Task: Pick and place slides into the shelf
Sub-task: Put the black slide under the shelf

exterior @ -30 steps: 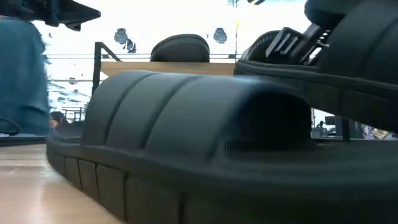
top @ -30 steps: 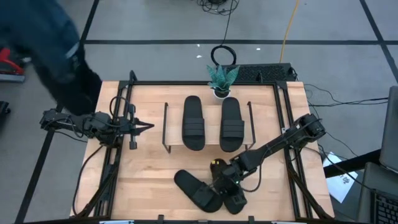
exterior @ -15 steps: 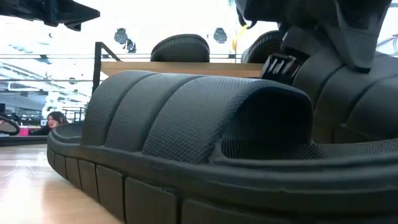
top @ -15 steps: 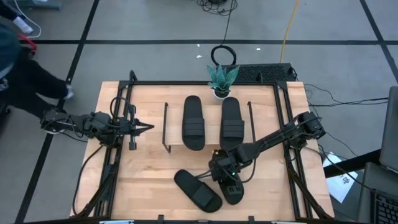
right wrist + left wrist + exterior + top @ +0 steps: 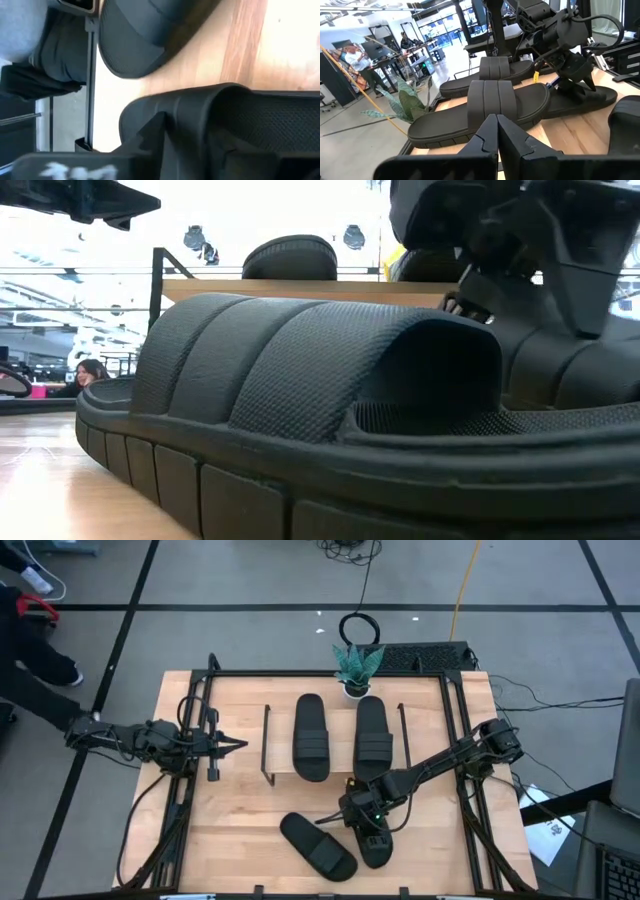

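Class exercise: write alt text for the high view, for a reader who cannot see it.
Overhead view of a wooden table: the right gripper is down on one of two black slides lying near the front edge, the other beside it. Two more slides sit side by side on the shelf. The left gripper waits left of the shelf, shut.

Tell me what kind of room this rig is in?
Likely a robotics lab or workshop: taped lines on the grey floor, loose cables, and more benches and people beyond the table in the left wrist view.
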`<state>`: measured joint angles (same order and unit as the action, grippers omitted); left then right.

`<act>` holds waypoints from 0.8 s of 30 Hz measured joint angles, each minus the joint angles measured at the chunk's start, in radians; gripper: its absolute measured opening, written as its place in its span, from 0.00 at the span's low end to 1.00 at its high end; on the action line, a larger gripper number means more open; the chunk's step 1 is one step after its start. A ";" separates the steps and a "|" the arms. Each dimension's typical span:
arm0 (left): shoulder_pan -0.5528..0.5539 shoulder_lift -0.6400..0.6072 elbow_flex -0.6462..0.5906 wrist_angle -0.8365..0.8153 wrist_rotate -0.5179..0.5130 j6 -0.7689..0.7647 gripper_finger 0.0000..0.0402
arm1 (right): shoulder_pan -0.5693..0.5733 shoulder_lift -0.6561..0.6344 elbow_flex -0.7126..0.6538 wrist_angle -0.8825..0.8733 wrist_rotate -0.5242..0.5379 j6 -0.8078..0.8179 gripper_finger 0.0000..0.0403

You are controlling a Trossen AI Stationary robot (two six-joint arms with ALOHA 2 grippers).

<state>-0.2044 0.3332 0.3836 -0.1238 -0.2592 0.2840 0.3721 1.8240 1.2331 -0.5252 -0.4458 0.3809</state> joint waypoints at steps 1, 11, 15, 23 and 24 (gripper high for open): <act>0.000 0.000 0.000 0.000 0.000 0.000 0.02 | 0.001 0.000 -0.001 -0.003 0.000 0.000 0.25; 0.000 0.000 0.000 -0.002 0.000 -0.006 0.00 | 0.002 -0.064 -0.003 -0.006 0.097 0.000 0.50; 0.000 0.000 0.000 -0.003 0.000 -0.010 0.02 | 0.010 -0.113 -0.003 -0.003 0.156 0.000 0.54; 0.000 0.000 0.000 -0.007 0.000 -0.017 0.01 | 0.125 -0.244 -0.002 0.049 0.281 -0.003 0.50; 0.000 0.000 0.000 -0.007 0.000 -0.017 0.02 | 0.157 -0.262 -0.002 0.051 0.321 -0.001 0.48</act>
<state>-0.2043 0.3332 0.3836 -0.1310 -0.2595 0.2674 0.5292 1.5617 1.2308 -0.4743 -0.1251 0.3795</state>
